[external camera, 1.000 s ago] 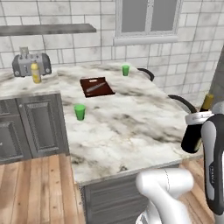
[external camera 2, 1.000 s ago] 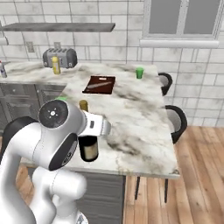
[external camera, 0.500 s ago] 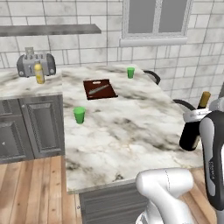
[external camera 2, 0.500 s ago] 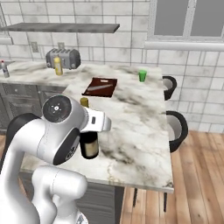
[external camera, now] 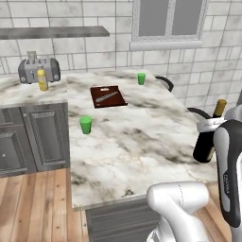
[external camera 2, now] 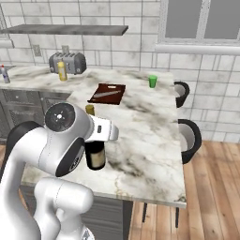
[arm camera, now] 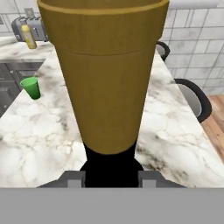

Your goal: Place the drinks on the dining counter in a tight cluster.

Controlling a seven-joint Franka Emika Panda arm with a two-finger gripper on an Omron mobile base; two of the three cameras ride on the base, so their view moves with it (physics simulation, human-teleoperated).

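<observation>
The dark wine bottle (external camera: 206, 146) is held upright at its neck by the clamped gripper (arm camera: 111, 175), above the dining counter (external camera: 142, 137)

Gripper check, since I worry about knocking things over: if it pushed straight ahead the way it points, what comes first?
The wine bottle: the gripper is already shut on its neck. Beyond it lies bare counter, as far as depth shows.
</observation>
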